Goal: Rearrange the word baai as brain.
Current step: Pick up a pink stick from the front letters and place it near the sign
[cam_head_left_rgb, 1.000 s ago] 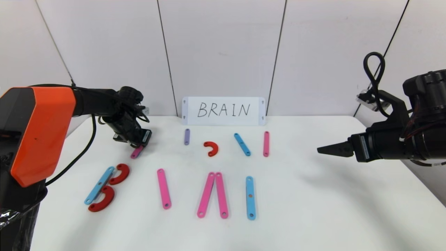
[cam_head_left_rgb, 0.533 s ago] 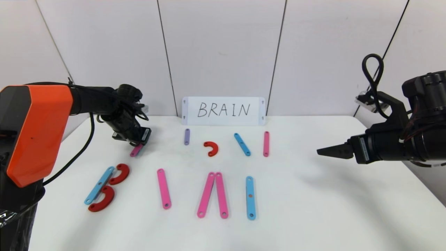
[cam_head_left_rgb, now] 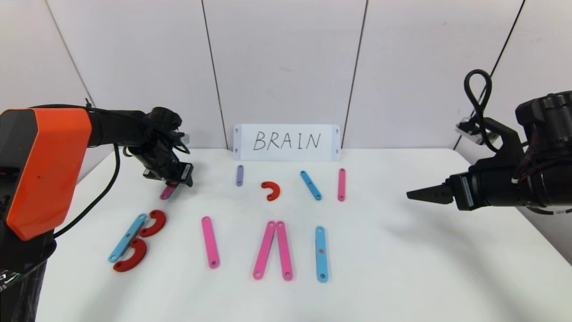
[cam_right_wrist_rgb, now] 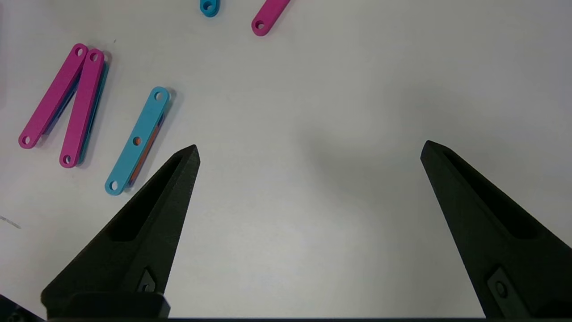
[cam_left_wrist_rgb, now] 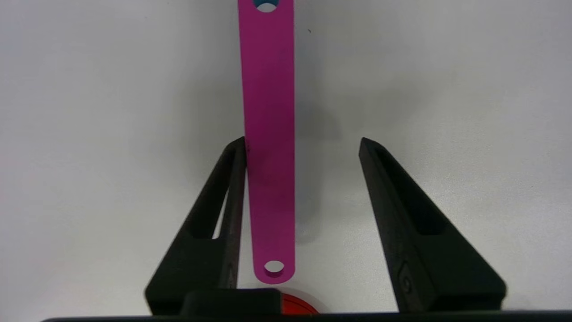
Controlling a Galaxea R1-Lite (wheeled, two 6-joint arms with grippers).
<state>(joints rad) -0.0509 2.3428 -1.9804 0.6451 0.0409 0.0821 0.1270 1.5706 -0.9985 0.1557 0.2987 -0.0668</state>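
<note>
The word's flat pieces lie on the white table [cam_head_left_rgb: 402, 268]. At the left a blue strip [cam_head_left_rgb: 127, 237] and two red arcs [cam_head_left_rgb: 154, 222] [cam_head_left_rgb: 132, 256] form a B. Further right lie a pink strip [cam_head_left_rgb: 210, 241], two pink strips [cam_head_left_rgb: 264, 249] [cam_head_left_rgb: 284, 250] meeting at their far ends, and a blue strip [cam_head_left_rgb: 321, 253]. My left gripper [cam_head_left_rgb: 172, 181] is open low over a short pink strip [cam_head_left_rgb: 167, 192]. In the left wrist view that strip [cam_left_wrist_rgb: 268, 134] lies between the jaws of the left gripper [cam_left_wrist_rgb: 304, 141], against one finger [cam_left_wrist_rgb: 232, 179]. My right gripper [cam_head_left_rgb: 418, 194] hangs open and empty at the right.
In a back row lie a short purple strip [cam_head_left_rgb: 240, 175], a red arc [cam_head_left_rgb: 271, 190], a short blue strip [cam_head_left_rgb: 310, 185] and a short pink strip [cam_head_left_rgb: 341, 184]. A white card reading BRAIN [cam_head_left_rgb: 286, 141] leans on the wall. A wall panel stands behind the table.
My left gripper has opened, and the short pink strip has barely moved. The right arm has barely moved.
</note>
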